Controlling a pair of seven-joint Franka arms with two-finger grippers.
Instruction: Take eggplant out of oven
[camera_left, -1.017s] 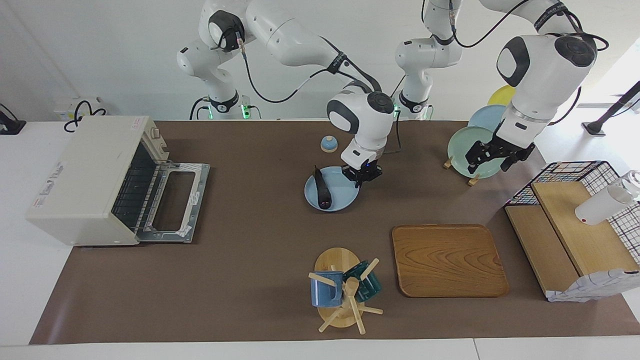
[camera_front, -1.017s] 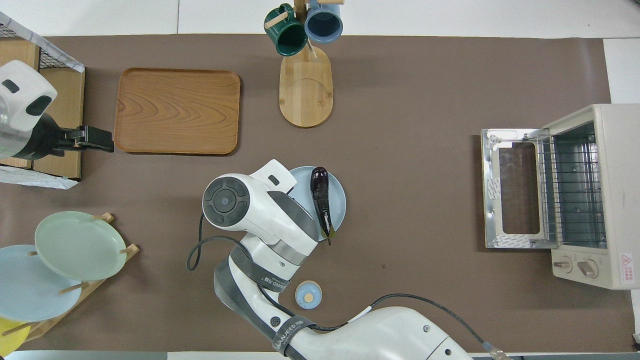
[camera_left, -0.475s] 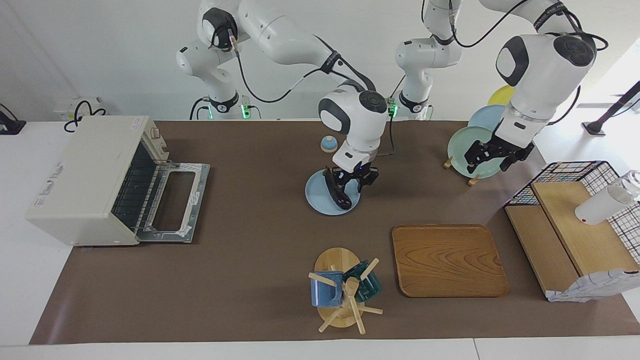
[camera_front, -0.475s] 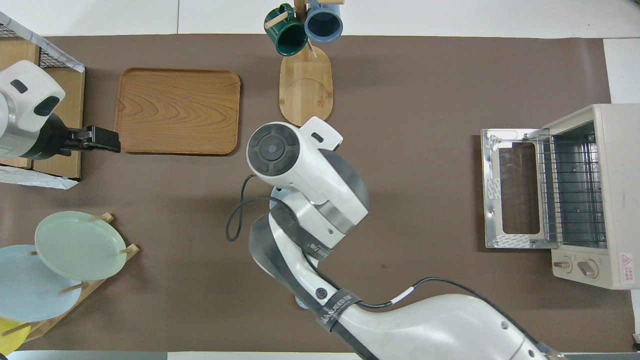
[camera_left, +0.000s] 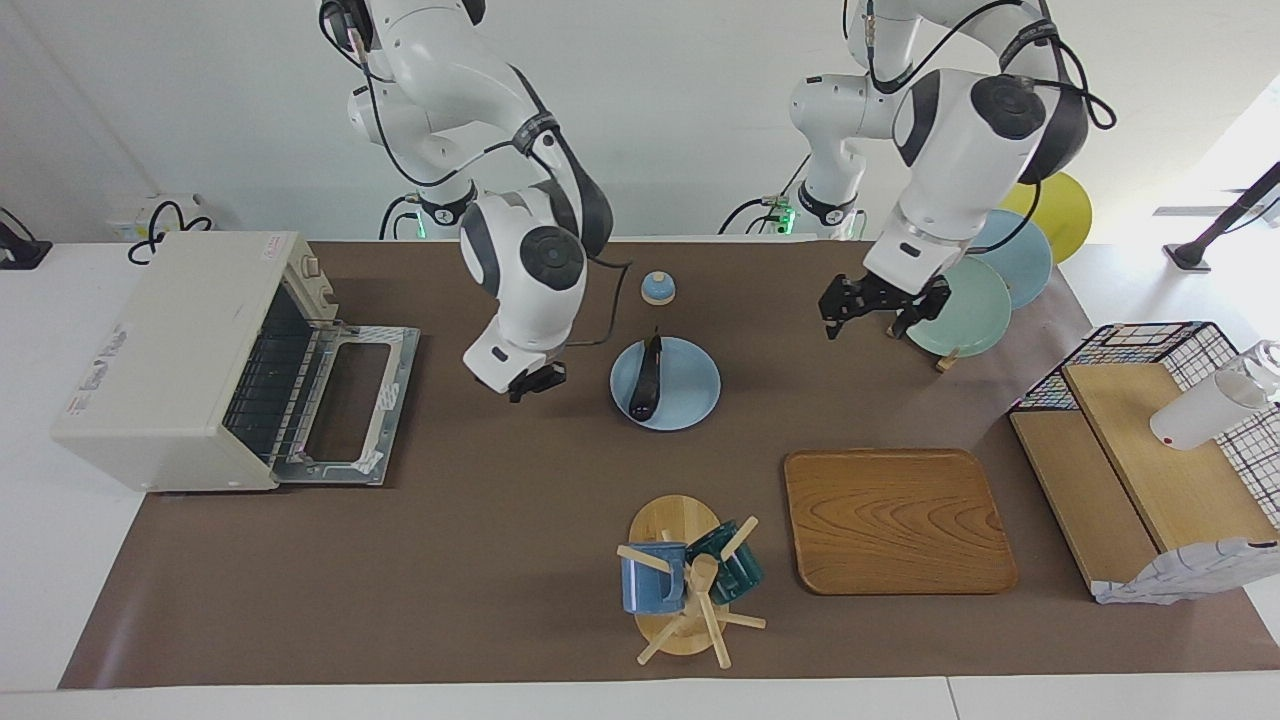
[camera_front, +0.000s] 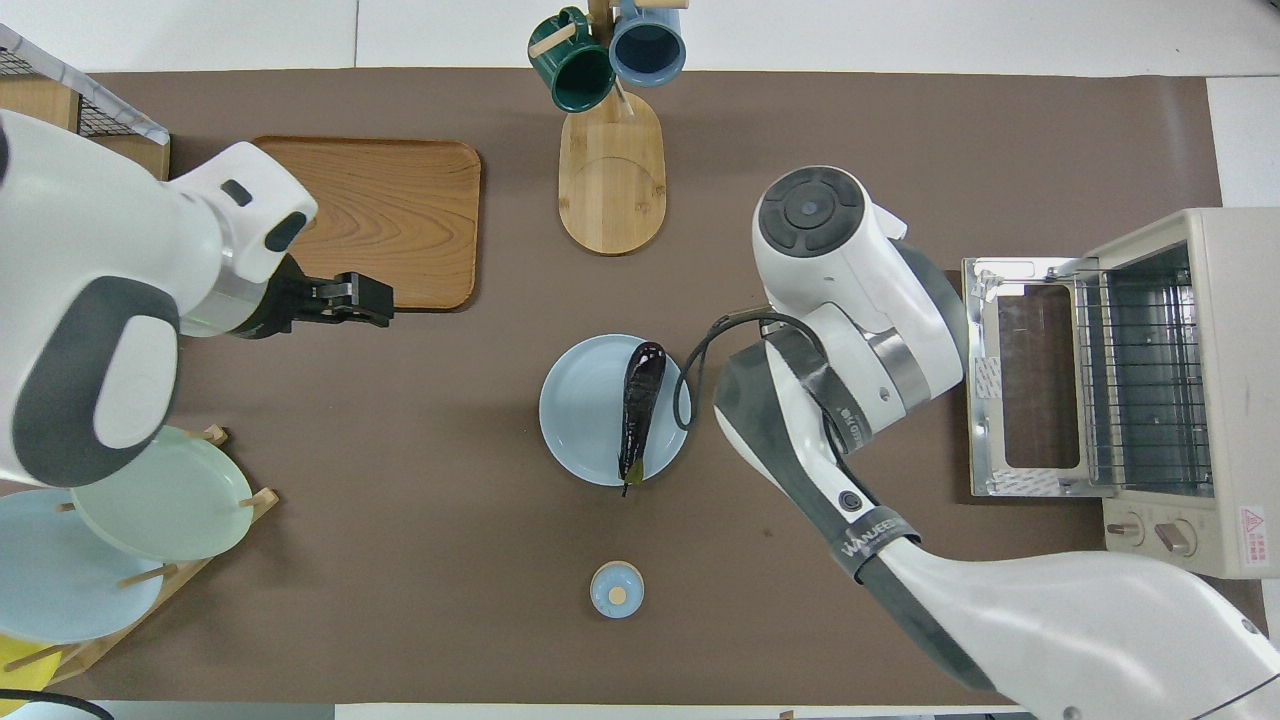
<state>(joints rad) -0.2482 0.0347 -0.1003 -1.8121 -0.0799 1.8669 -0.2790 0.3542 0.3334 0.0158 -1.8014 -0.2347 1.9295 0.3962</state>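
Observation:
The dark purple eggplant (camera_left: 645, 378) (camera_front: 638, 410) lies on a light blue plate (camera_left: 692, 390) (camera_front: 580, 410) in the middle of the table, with nothing holding it. The cream oven (camera_left: 165, 350) (camera_front: 1215, 300) stands at the right arm's end, its door (camera_left: 345, 405) (camera_front: 1020, 390) folded down and its rack bare. My right gripper (camera_left: 533, 382) hangs shut and empty over the mat between the oven door and the plate; its wrist hides it in the overhead view. My left gripper (camera_left: 862, 320) (camera_front: 365, 298) is open and empty, over the mat beside the plate rack.
A mug tree (camera_left: 685, 590) with a blue and a green mug and a wooden tray (camera_left: 895, 520) sit farther from the robots. A small blue dome (camera_left: 657, 288) lies nearer to them. A plate rack (camera_left: 965, 300) and a wire basket (camera_left: 1150, 350) stand at the left arm's end.
My right gripper left the plate, closed, and swung toward the oven's end. The eggplant stays on the plate, lying at a new slant. My left arm moved in toward the table's middle.

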